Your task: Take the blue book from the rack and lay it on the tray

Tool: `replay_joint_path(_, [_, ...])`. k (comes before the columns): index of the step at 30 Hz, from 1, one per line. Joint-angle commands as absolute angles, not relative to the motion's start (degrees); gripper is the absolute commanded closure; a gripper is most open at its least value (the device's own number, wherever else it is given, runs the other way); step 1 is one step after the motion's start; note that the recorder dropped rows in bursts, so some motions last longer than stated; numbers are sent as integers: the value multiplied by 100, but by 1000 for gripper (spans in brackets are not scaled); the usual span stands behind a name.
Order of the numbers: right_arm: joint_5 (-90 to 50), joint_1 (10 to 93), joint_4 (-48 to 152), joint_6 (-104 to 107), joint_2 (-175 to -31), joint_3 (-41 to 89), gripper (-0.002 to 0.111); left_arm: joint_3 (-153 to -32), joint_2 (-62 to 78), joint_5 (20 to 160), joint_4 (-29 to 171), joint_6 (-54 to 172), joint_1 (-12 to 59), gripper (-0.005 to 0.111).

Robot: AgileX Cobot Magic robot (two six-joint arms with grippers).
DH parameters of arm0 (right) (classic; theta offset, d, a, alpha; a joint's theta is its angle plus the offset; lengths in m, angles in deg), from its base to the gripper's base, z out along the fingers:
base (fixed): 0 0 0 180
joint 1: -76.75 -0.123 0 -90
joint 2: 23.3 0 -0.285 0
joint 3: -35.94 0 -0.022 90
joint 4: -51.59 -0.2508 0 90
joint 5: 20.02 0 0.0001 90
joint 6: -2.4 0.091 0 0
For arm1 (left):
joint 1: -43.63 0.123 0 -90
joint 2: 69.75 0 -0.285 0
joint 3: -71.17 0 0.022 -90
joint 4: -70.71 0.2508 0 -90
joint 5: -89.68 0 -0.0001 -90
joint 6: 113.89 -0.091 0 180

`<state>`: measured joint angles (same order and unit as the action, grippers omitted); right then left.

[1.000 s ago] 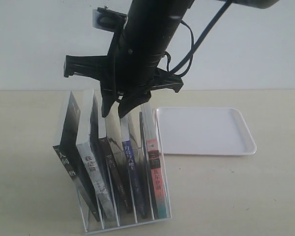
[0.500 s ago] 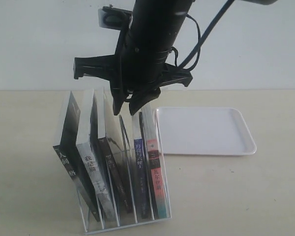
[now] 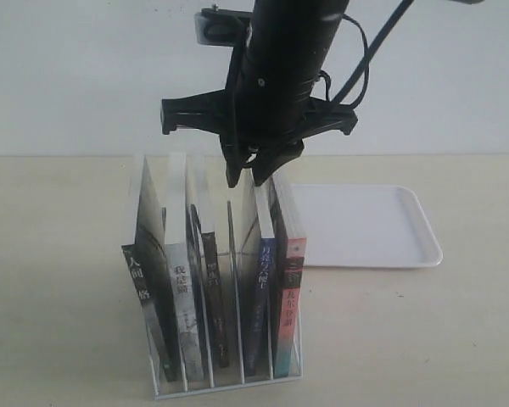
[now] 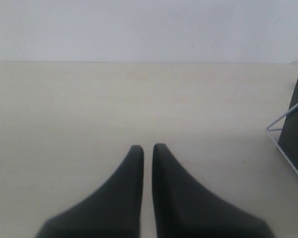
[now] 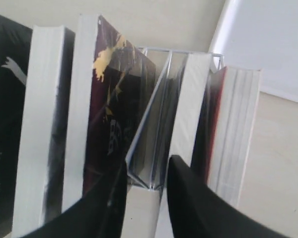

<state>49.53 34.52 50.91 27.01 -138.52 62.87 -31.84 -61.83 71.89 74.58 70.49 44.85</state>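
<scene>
Dark-blue-spined thin paperback [image 3: 265,288] stands inside the white wire rack [image 3: 229,383], next to the rack's pink-and-teal end book [image 3: 290,305]; my right pincer [image 3: 246,176], narrow above the rack, has one finger against its top edge.

matte black arm [image 3: 280,76], looping black cable [image 3: 369,51], tapered black right claw [image 3: 244,180].
</scene>
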Motion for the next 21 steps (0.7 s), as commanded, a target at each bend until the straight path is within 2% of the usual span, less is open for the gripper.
replay_joint_path(1, [4994,3503,4924,2507,-13876,6223,80,-3161,-6196,7211,7469,7037,4440,101])
replay_joint_path(21, [4994,3493,4566,2252,-13373,6223,80,-3161,-6196,7211,7469,7037,4440,101])
